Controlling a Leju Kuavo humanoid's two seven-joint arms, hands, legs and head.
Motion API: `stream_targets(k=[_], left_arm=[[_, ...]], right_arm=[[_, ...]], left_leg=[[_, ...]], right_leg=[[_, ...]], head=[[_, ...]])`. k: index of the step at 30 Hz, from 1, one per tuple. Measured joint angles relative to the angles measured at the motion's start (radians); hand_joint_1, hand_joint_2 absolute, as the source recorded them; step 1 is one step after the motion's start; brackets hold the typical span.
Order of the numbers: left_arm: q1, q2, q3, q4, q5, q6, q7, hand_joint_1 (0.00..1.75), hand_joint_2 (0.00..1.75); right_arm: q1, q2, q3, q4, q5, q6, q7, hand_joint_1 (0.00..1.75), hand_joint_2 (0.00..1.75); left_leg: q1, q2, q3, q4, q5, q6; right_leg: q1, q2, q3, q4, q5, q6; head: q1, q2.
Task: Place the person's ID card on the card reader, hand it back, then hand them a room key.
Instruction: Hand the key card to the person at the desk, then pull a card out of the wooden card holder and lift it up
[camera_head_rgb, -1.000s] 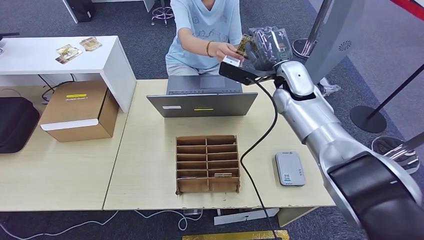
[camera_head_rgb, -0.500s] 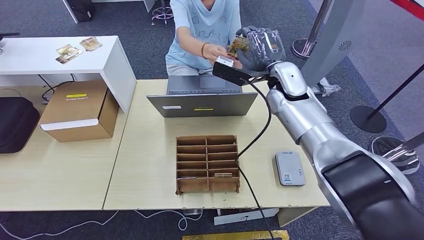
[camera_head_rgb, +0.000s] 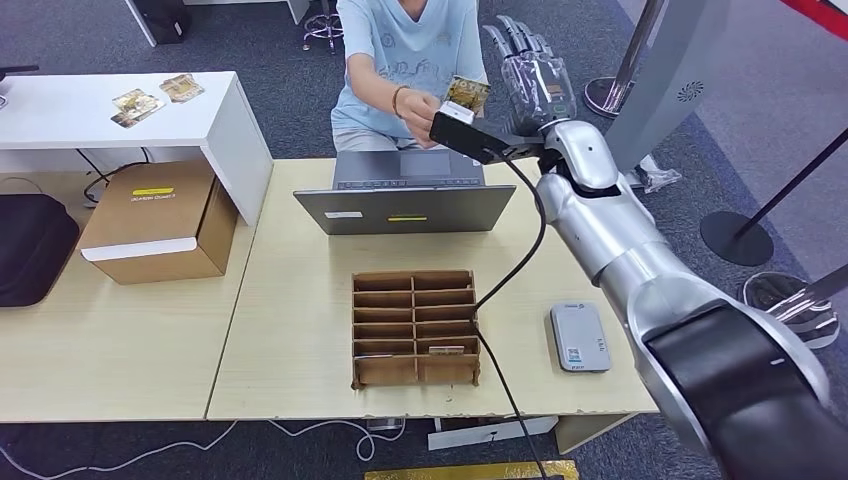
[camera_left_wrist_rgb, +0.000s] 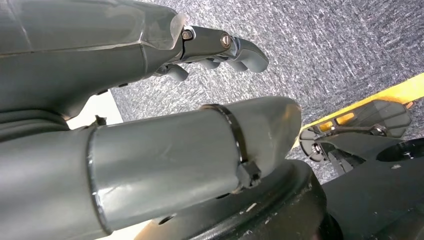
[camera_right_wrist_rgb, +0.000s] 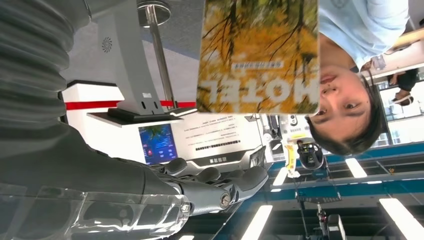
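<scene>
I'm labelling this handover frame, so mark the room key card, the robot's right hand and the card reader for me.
room key card (camera_head_rgb: 466, 93), head view, on its printed face, in the person's fingers.
right hand (camera_head_rgb: 530, 70), head view, on the palm below the spread fingers.
card reader (camera_head_rgb: 580, 337), head view, on the middle of its grey top.

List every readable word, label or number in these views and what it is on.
"HOTEL", seen upside down: on the room key; the small line beside it is too blurred to read.
Yellow label on the cardboard box: too small to read.
Stickers on the laptop lid: unreadable.
Label on the card reader: unreadable.
Kiosk screen and the sign beside it: too blurred.
</scene>
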Motion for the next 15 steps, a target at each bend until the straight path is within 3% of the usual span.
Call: stream_targets(k=[15], left_arm=[[0.002,0.003,0.0,0.0,0.001,0.006,0.006,0.0,0.0]], right_arm=[[-0.006,-0.04,-0.137,-0.008,-0.16,-0.062,-0.081,0.0,1.75]], left_leg=[[0.0,0.0,0.0,0.0,0.0,0.0]], right_leg=[[0.0,0.0,0.0,0.0,0.0,0.0]], head=[[0.0,0.0]])
